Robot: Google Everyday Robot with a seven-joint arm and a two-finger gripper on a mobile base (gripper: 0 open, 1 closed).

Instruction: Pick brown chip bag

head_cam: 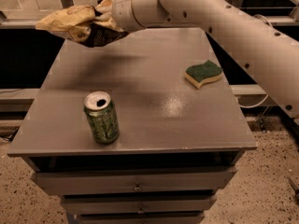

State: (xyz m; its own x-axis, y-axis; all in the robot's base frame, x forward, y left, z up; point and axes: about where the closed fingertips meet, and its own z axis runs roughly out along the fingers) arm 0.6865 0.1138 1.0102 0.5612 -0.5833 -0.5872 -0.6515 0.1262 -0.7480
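**Chip bag held aloft over the table's far-left corner**

The gripper (103,18) sits at the top left of the view, at about 11 o'clock from the middle of the grey table (140,78). It is pinched onto the brown chip bag (77,24), which crumples around it and hides most of the fingers. The bag hangs clear of the tabletop, with its pale yellow end pointing out toward 9 o'clock, past the table's left edge, and its dark brown part bunched next to the wrist. A soft shadow lies on the surface beneath it.

The white arm (224,22) comes in from the right edge at about 3 o'clock and runs up and across the far side of the table to the gripper.

A green can (102,117) stands upright at 7 o'clock on the tabletop, near the front edge, its top opened. A sponge (204,73), green on top and yellow beneath, lies flat at 2 o'clock. The can and the sponge are well apart from each other and from the bag.

Below the tabletop there are drawers (135,186) with small handles.
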